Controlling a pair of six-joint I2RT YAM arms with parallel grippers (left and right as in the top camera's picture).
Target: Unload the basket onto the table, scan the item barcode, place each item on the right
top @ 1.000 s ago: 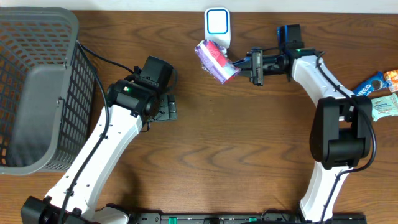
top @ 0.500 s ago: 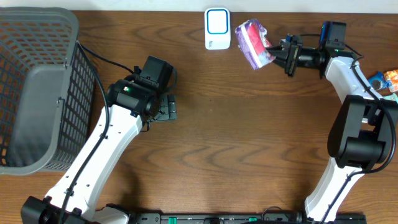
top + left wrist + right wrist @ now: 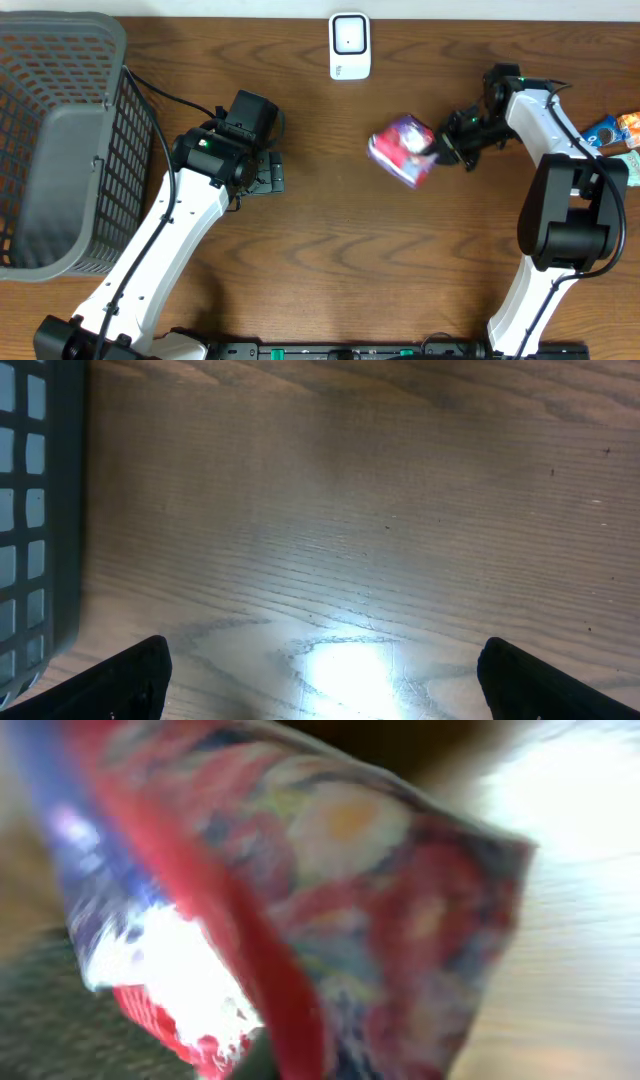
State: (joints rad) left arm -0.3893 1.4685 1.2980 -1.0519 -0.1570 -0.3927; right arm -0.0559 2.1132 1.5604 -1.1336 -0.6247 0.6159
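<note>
Risk sits mostly in the grip. Nearest the robot's base, the left tool (image 3: pixel 268 176) hangs at about 9 o'clock from the middle of the worktop (image 3: pixel 350 280). Its fingers are spread wide over bare wood with nothing between them. It is well apart from the packet and, in my judgement, could not catch a drop.

Further out, at about 2 o'clock from the middle, the snack packet (image 3: pixel 402 149) sits low over the wood, and I cannot tell whether it rests there or hangs. The right tool (image 3: pixel 441 148) touches its 3 o'clock edge. Those jaws are parting slightly on the wrapper, though the wrist view is filled with blurred packet (image 3: pixel 330 900) and shows no fingers. If the hold is only on a crinkled corner, the soft bag could slip or swing and turn its code away.

Farthest, at 12 o'clock on the far edge, the white scanner (image 3: pixel 349 45) stands well apart from the packet, so a read looks unlikely from here.

The packet is a glossy, crumpled pillow bag with purple-blue edges and red and white print. No barcode can be made out in either view.
</note>
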